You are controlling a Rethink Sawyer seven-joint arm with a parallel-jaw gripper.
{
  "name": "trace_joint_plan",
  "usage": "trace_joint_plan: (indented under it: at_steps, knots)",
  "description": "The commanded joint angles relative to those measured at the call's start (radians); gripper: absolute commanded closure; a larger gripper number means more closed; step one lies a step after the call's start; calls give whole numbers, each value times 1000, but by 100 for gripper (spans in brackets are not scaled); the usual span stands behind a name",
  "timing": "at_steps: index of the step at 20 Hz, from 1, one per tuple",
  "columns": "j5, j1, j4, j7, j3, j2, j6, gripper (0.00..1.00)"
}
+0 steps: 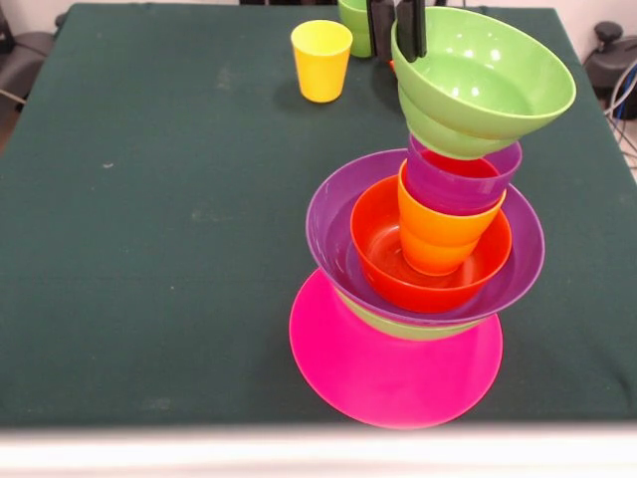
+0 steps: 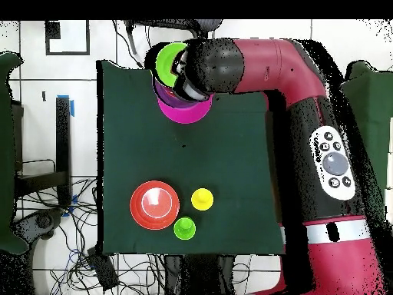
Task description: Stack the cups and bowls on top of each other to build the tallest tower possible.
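Tower [image 1: 423, 269]: stands on the green table [image 1: 149, 249], near its edge in the front view.
Tower base: wide pink plate [image 1: 388, 368] flat on the table.
Above base: green rim, then purple bowl [image 1: 333, 224], orange-red bowl [image 1: 383, 254], orange cup [image 1: 438, 234], purple cup [image 1: 453, 179].
Top: light green bowl [image 1: 488, 85], tilted.
Pincer [image 1: 396, 25]: black fingers clenched on the light green bowl's rim.
Beside tower: yellow cup [image 1: 320, 60] upright, well apart.
Overhead: orange-red bowl [image 2: 155, 205], yellow cup, green cup [image 2: 184, 228] grouped far from tower.
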Motion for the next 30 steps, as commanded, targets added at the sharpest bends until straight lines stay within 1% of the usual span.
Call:
trace_joint_plan:
  at_steps: [1,8,15,21,30]
  knots:
    - [-36,22,32,-114,-48,52,34,100]
    - [-41,37,21,-98,-53,55,32,100]
    - [-31,52,13,-91,-59,34,67,100]
    - [-23,68,1,-83,-66,1,117,100]
    - [-37,71,1,-80,-72,30,66,100]
